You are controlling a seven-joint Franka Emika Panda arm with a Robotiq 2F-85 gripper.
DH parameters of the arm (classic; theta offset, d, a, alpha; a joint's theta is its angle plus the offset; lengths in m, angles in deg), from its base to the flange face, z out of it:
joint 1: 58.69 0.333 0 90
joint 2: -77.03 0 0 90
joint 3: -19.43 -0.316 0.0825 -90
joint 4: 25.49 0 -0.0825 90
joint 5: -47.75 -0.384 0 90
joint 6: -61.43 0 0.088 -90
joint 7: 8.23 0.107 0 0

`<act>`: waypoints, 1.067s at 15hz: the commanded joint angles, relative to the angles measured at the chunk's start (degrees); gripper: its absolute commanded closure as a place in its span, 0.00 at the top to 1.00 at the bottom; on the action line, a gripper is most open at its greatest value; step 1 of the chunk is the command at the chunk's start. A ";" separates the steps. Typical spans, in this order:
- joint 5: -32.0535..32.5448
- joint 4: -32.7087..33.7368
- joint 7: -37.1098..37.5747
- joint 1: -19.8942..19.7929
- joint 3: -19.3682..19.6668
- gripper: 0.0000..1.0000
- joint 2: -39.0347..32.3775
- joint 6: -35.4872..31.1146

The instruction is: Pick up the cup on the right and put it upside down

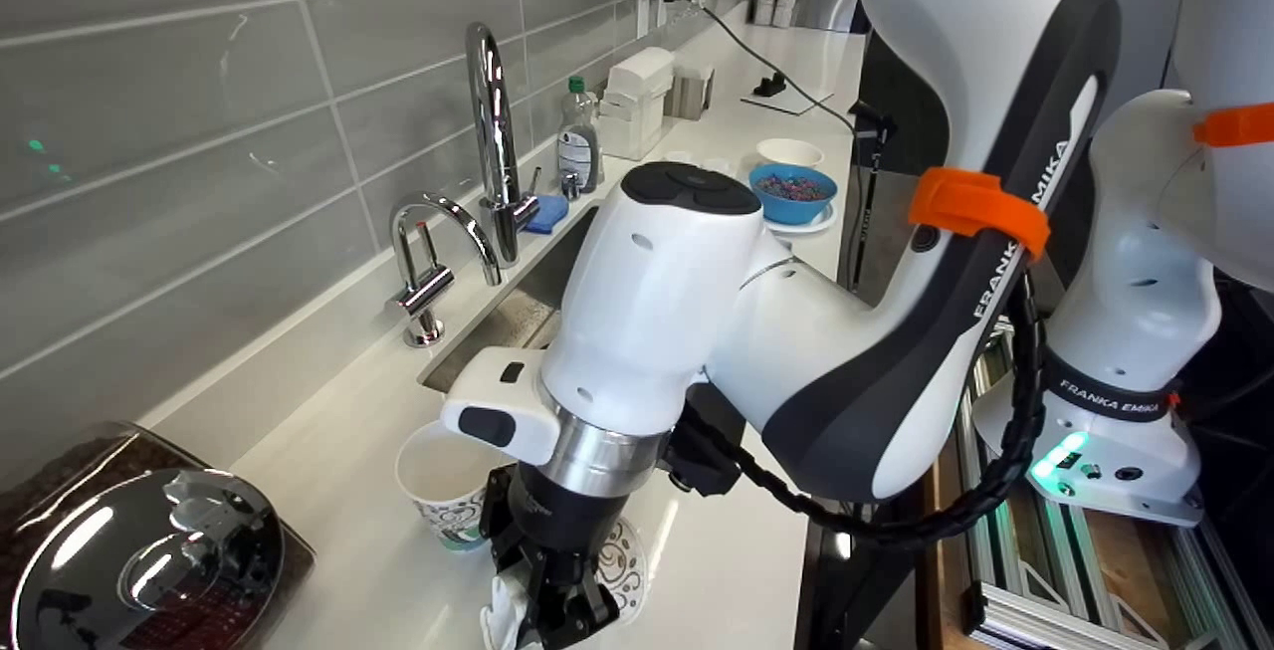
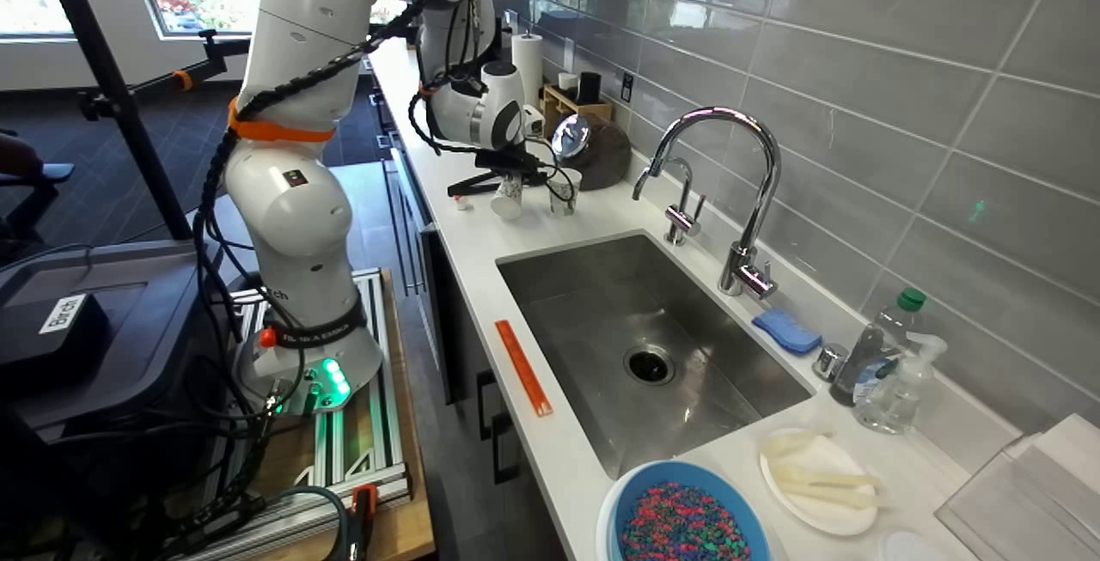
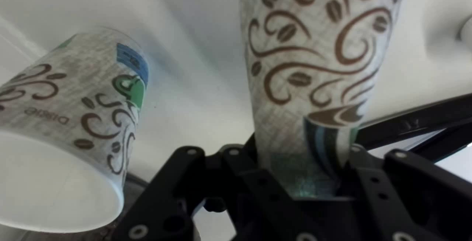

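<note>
In the wrist view a paper cup (image 3: 317, 60) with brown swirls stands between the fingers of my gripper (image 3: 304, 156). Its narrow base end sits low between them, both sides touched, and its wide end points away. Seen from outside, the same cup (image 2: 508, 198) is tilted under the gripper (image 2: 516, 167), pale wide end low; I cannot tell whether it touches the counter. The gripper hides part of this cup (image 1: 622, 570) in an exterior view. Beside it a near-identical cup (image 1: 448, 481) stands upright on the counter, mouth up, also seen as a cup (image 3: 84, 115) left in the wrist view.
A large jar with a shiny lid (image 1: 149, 560) stands close to the upright cup. The sink (image 2: 593, 286) and a small faucet (image 1: 423, 302) are nearby. A black flat object (image 2: 473, 187) and a small white item (image 2: 461, 202) lie beside the held cup.
</note>
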 commanded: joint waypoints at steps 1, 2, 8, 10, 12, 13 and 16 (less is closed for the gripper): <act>-0.65 -2.37 -1.40 -1.57 -1.62 0.32 0.46 -5.27; -0.42 -2.68 -1.35 -1.65 -1.63 0.33 0.38 -6.89; 1.25 -2.93 -1.36 -2.12 -2.23 0.33 -2.81 -17.12; 1.67 -2.64 -1.00 -2.02 -2.16 0.30 -4.12 -20.03; 2.05 -2.43 -0.67 -1.85 -2.00 0.28 -5.29 -22.52; 2.20 -2.33 -0.57 -1.66 -1.76 0.26 -5.85 -23.76; 2.49 -2.19 -0.34 -1.07 -1.25 0.25 -7.20 -27.42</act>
